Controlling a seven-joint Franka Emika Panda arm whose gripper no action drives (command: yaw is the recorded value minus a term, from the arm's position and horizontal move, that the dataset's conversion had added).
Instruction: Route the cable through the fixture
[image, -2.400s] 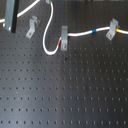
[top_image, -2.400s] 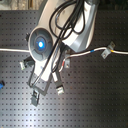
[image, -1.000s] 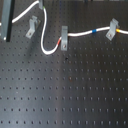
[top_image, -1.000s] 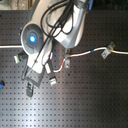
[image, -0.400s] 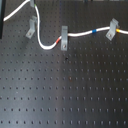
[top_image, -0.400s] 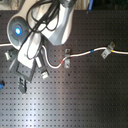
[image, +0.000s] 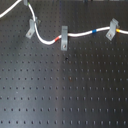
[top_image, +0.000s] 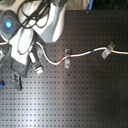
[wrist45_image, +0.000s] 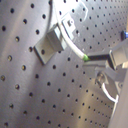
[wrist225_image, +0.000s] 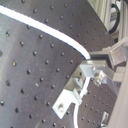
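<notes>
A laboratory bench was indicated by a black perforated optical breadboard (image: 65, 95), aluminium framing (wrist225_image: 102, 12) seen in the second wrist view, and the robot arm (top_image: 42, 25) mounted above.

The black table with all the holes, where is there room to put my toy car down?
Everything below the cable and the three clips in the first exterior view is bare board: lots of room there. It is crowded along the top, where the cable runs past the left clip, the middle clip and the right clip.

Dull metal fixture (image: 32, 29); matt perforated board (image: 65, 90).
</notes>
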